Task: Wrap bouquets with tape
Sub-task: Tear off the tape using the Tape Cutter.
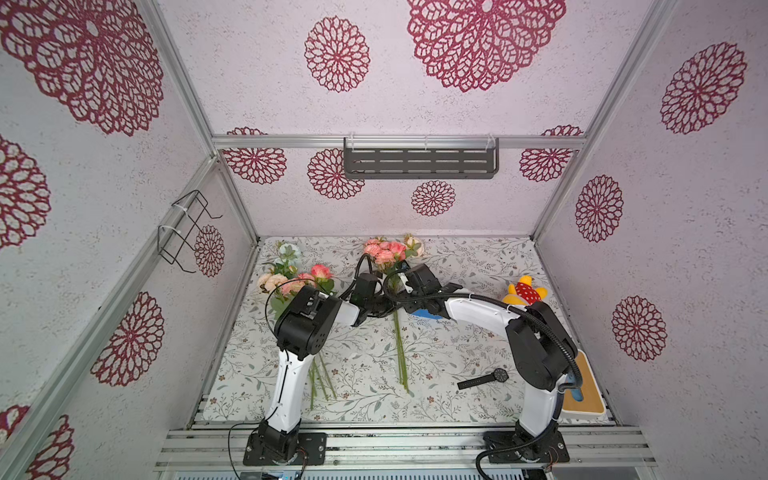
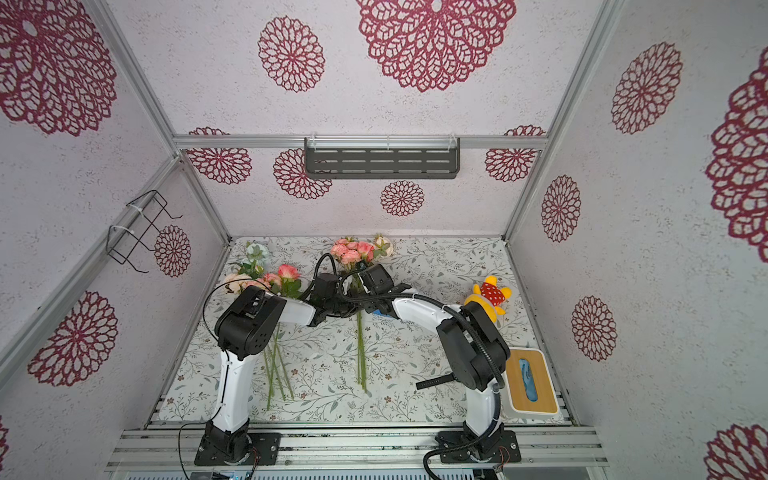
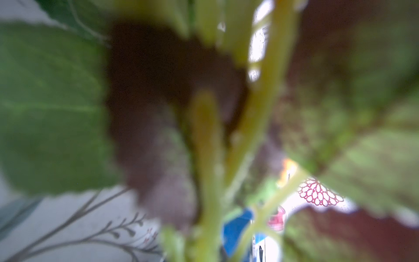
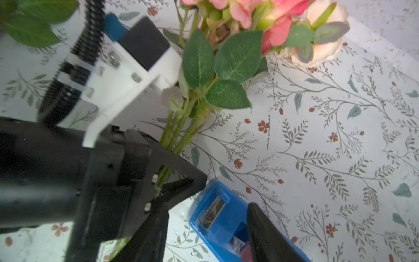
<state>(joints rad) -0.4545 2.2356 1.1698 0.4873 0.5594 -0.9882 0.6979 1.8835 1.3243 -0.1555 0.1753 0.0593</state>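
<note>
Mid-table, left claw is clamped tight on the stems of the middle bouquet — blooms toward the back wall. Right claw sits half-spread astride the tape dispenser, just beside those stems — not gripping; closing or not, cannot tell. Second bouquet lies partly under the left arm.

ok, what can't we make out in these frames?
- Tape dispenser: both top views, mostly under the right arm; right wrist view, cut by frame edge, roll mostly behind a tool finger.
- Left wrist view: blurred stems and leaves fill it.
- Watch: dial behind the right arm in a top view.
</note>
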